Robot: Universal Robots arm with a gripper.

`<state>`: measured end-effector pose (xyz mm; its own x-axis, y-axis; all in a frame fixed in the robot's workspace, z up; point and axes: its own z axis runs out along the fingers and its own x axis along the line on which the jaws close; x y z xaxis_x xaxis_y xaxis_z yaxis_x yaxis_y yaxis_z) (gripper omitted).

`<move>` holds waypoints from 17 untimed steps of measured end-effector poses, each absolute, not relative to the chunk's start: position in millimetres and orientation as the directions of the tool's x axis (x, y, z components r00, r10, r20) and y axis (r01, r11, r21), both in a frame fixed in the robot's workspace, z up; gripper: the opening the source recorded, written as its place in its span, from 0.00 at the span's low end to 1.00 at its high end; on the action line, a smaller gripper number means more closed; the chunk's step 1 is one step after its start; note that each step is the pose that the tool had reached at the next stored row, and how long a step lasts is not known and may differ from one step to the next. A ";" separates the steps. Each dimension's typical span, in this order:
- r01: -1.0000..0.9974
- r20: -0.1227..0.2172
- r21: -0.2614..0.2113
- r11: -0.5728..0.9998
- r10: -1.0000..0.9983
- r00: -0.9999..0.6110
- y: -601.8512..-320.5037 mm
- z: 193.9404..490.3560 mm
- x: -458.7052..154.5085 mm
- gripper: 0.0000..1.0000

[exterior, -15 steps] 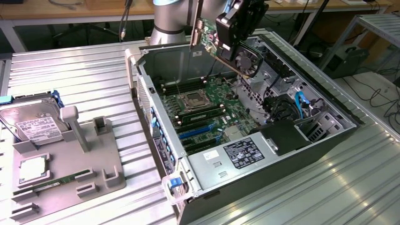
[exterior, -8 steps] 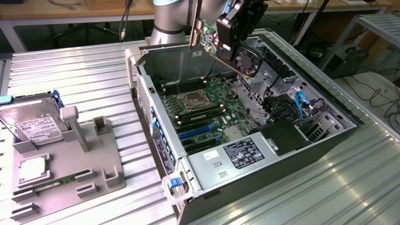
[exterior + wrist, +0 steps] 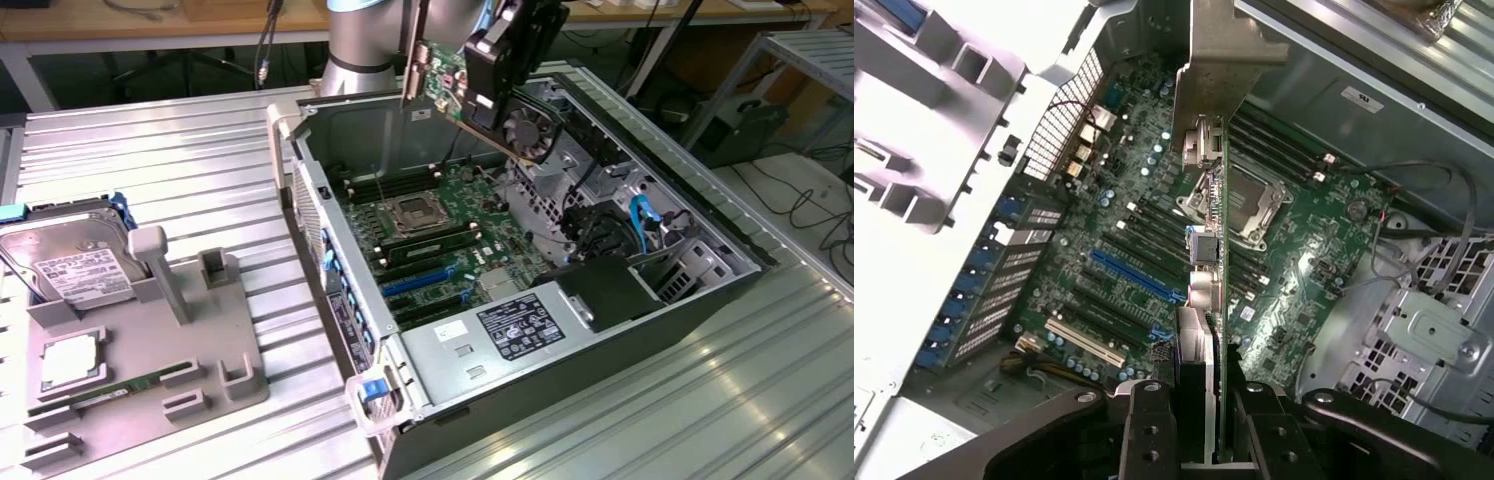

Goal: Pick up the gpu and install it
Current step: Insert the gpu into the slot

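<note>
While the gpu (image 3: 487, 100) hangs above the open computer case (image 3: 360, 130), the gripper (image 3: 507, 50) grips it by its upper edge, jaws clamped on the card. Exterior view, clock bearings taken from the CPU socket (image 3: 411, 215):

- gpu at about one o'clock, clear of the motherboard (image 3: 454, 250) and not seated in any slot. It sits tilted: the silver bracket (image 3: 414, 75) is at the eleven o'clock end, and the round fan (image 3: 530, 128) is lower, at the five o'clock end.
- Power supply (image 3: 521, 330) with its dark label at five o'clock, inside the case.
- Blue cables (image 3: 641, 225) at three o'clock, by the drive bay.
- Blue expansion slots (image 3: 420, 285) at six o'clock, nothing plugged in.
- Hard drive (image 3: 67, 265) with white label at nine o'clock, well apart from the case, standing in a grey fixture (image 3: 200, 350).
- Narrow memory stick (image 3: 120, 390) at eight o'clock, lying on that fixture.

Wrist view: the gpu (image 3: 1212, 290) shows edge-on, pinched between the black fingers (image 3: 1147, 430) of the gripper (image 3: 1209, 440). The bracket (image 3: 1219, 70) is at the far end. Beneath the card lies the motherboard (image 3: 1154, 200), with the CPU socket (image 3: 1239, 200) close beside the card's edge. A long blue slot (image 3: 1134, 275) and a white slot (image 3: 1084, 340) lie open to one side.
</note>
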<state>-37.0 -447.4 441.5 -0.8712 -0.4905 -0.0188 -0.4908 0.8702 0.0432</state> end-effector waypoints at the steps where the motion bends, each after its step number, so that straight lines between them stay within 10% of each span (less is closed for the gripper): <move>1: -0.495 -0.019 0.043 0.868 -0.495 -0.869 -447.4 441.5 -37.0 0.27; 17: -0.566 -0.019 0.043 0.823 -0.565 -0.825 -447.4 441.5 -37.0 0.27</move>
